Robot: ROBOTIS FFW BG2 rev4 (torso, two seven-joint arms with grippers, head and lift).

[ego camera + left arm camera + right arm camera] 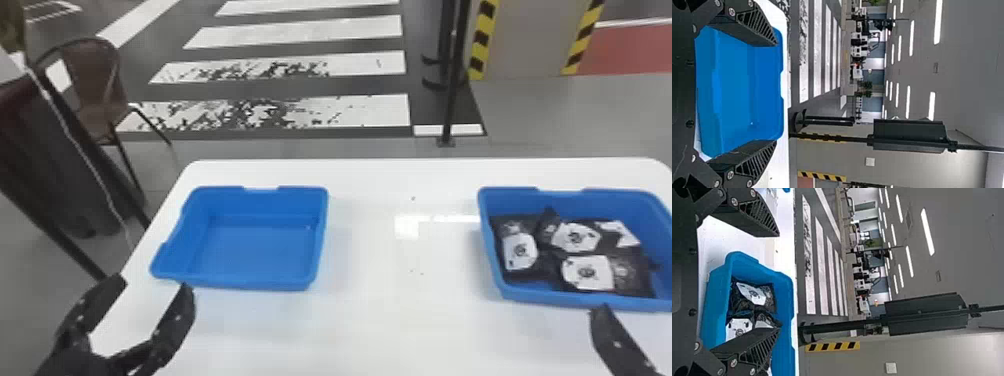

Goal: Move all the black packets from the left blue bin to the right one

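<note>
Black packets [625, 280] with white labels [600, 265] lie in the right blue bin [575, 299], just ahead of the right pincer [615, 337]. They are loosely spread across its bottom, some overlapping and tilted against their neighbours. The bin stands upright on the white tabletop [400, 325], its near rim close to the tip of the one finger that shows in the head view. In the right wrist view, the right pincer [779, 281] is wide, its two fingers well apart with open space between them; one finger partly covers the packets and the bin from the camera.

Ahead of the left pincer [152, 283] and slightly to its right sits the left blue bin [235, 284], upright, its bare blue bottom in plain sight. This pincer is wide too, fingers spread at the bin's near side, and the left wrist view shows the bin between and past the fingers of the left pincer [775, 93].

A brown chair [95, 80] stands on the floor beyond the left pincer. Past the tabletop, ahead of the right pincer and to its left, rises a black pole [452, 95].
</note>
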